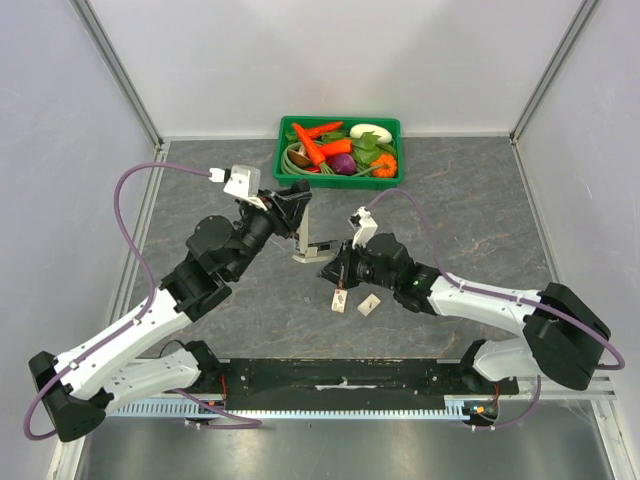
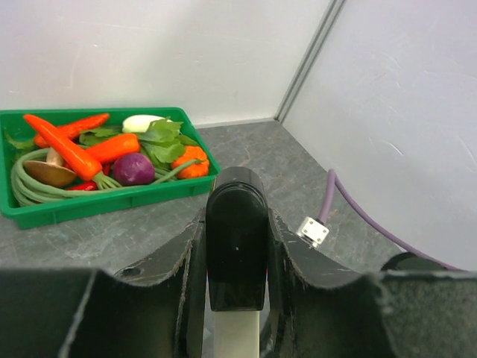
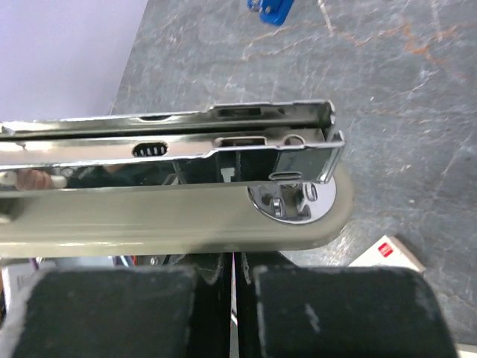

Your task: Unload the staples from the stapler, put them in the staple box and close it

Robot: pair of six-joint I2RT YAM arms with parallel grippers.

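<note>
Grey, stone-patterned table fills the space between plain white walls, with the left arm and right arm both reaching to its middle. At the far edge sits a green tray of vegetables. The stapler hangs opened near the centre, its cream base and bare metal channel held up off the table, its black-capped upper arm raised upright. The left gripper is clamped on that raised arm. The right gripper hangs just beside the base, fingers pressed together. Two small boxes lie nearby, and a small blue piece sits farther off.
</note>
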